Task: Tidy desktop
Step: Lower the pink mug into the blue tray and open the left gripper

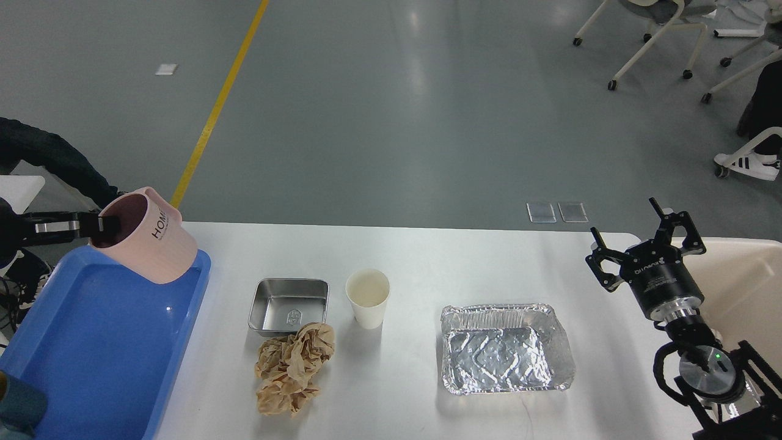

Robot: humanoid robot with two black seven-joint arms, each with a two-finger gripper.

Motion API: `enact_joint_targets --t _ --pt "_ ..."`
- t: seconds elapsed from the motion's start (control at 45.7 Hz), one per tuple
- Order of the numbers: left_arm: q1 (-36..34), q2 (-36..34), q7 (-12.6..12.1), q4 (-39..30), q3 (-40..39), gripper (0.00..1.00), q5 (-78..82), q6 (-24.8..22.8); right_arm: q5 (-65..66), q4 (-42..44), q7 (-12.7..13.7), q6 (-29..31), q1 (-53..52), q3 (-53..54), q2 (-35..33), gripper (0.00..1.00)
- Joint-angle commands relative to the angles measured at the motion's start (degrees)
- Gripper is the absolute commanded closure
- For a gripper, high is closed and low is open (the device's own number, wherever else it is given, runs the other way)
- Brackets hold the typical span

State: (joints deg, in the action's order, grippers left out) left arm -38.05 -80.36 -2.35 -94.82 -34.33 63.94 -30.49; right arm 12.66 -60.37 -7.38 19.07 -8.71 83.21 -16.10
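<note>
Kid: Crumpled paper (292, 368) sits by the tabletop's (403, 391) near edge. What could go wrong?

Pal: See the pink cup (148, 235)? It hangs tilted over the far end of the blue tray (91, 342), at the tabletop's left edge. The left jaws (104, 225) pinch its rim, one finger inside.

Kid: So it could slip?

Pal: I think so. A thin rim hold is weak. It could drop and roll off.

Kid: And the right jaws (649, 244)?

Pal: Wide open, holding nothing, near the far right corner, beside the cream bin (748, 287). If they swing low, they might bump the foil pan (506, 357) or the paper cup (368, 297).
</note>
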Motion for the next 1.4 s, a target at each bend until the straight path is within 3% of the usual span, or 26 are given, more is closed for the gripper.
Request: enact_joint_targets --t 0.0,0.263,0.504,0.701,0.854,0.92,0.985,1.007,1.161,1.27,1.38 --pt "0.8 -0.2 0.1 2.3 6.4 0.99 0.3 4.9 0.0 0.0 0.0 0.0 -0.1 -0.1 -0.1 0.00" --pt "1.1 0.9 0.7 5.7 24.0 0.98 2.9 19.0 0.0 0.0 0.0 0.0 -0.1 -0.1 0.0 0.00" --pt "2.6 3.9 0.7 9.5 35.1 0.96 2.9 28.5 0.0 0.1 0.0 0.0 -0.1 -0.1 0.0 0.00" --pt "6.3 9.3 0.6 14.3 38.5 0.96 2.9 33.5 0.1 0.0 0.0 0.0 0.0 -0.1 -0.1 0.00" --pt "7.0 11.0 0.5 15.2 38.4 0.94 2.9 34.4 0.1 -0.1 0.0 0.0 0.0 -0.1 0.0 0.00" --pt "6.9 11.4 0.5 15.2 37.9 0.78 2.9 34.9 0.1 -0.3 0.0 0.0 0.0 -0.1 0.0 0.00" --pt "6.9 11.4 0.5 15.1 37.8 0.34 2.8 35.3 0.1 -0.3 0.0 0.0 0.0 -0.1 0.0 0.00" --pt "6.8 11.4 0.6 14.9 37.8 0.25 2.8 35.4 0.1 -0.3 0.0 0.0 0.0 -0.1 0.0 0.00" --pt "6.4 10.4 0.7 13.7 37.8 0.11 2.8 35.4 0.1 -0.3 0.0 0.0 0.1 -0.1 0.0 0.00" --pt "6.2 9.4 0.8 12.0 37.8 0.10 2.8 35.4 0.2 -0.3 0.0 0.0 0.0 -0.1 0.0 0.00" --pt "5.8 7.5 2.3 8.6 37.5 0.07 3.0 35.4 0.2 -0.3 0.0 0.0 -0.1 -0.1 0.0 0.00"
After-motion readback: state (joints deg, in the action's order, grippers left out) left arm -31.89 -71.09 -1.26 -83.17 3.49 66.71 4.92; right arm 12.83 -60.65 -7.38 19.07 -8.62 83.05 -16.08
